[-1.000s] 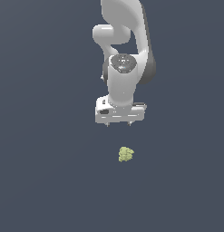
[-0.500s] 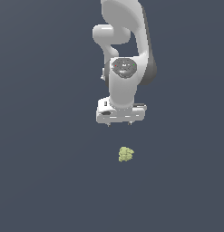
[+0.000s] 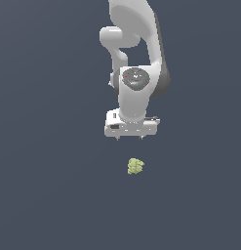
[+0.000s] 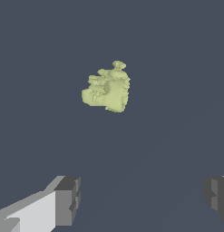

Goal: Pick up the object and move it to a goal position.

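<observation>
While the clump lies untouched, the task sits in its approach step, with nothing grasped.

Nearest, the object: the small yellow-green lumpy object [image 3: 135, 166] rests on the dark tabletop [image 3: 49, 185], alone, nothing touching it. In the exterior view it lies at about 6 o'clock from the arm's lower end, very slightly toward 5.

Next back, the hand: the white hand [image 3: 130, 138] hangs above the tabletop, apart from the object, pointing down. Its two short fingertips [image 3: 117, 138] peek out under the white body.

Hand state: spread. In the wrist view the two grey pads [image 4: 68, 200] stand wide apart with bare tabletop between them, and the object [image 4: 107, 90] lies ahead of that gap, not inside it.

Farthest, the arm: the white Panda arm [image 3: 136, 93] rises behind the hand toward 12 o'clock and leaves the picture there.

Step in hand: lining up over the object before the descent, as I judge it; pickup and carry are both undone.

Next move calls for: shifting the hand toward the object until the clump sits between the pads, then lowering and closing. The object looks narrower than the opening, so the spread should clear it. Its bumpy, irregular surface may give uneven contact, so a centred grip seems wise.

Goal position: no marker shows in either view; I cannot tell where it lies.

Containers: none visible, so there are no contents to report.
</observation>
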`<state>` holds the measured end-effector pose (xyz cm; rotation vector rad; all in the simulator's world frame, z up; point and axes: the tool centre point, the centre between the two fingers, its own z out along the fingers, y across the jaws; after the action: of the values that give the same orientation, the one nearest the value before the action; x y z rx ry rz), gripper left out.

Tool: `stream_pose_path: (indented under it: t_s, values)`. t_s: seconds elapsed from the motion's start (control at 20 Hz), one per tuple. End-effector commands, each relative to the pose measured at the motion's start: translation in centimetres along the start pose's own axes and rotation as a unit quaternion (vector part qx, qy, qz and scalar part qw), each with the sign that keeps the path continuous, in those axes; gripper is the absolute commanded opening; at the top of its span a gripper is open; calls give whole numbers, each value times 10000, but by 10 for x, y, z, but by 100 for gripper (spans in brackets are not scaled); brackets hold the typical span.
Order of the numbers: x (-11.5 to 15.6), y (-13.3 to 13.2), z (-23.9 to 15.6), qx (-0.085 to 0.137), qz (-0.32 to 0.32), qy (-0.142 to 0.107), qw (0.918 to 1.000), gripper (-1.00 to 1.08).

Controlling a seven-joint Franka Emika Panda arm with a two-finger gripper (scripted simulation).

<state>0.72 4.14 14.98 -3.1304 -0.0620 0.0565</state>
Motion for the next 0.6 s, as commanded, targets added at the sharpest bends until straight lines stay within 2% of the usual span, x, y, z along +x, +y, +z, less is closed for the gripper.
stream_pose_path:
  t_s: [0.0,0.55]
  values:
    - [9,-2,4,-3,103,13,9999,100]
    - [62,-17,38,-22,799,120,9967,100]
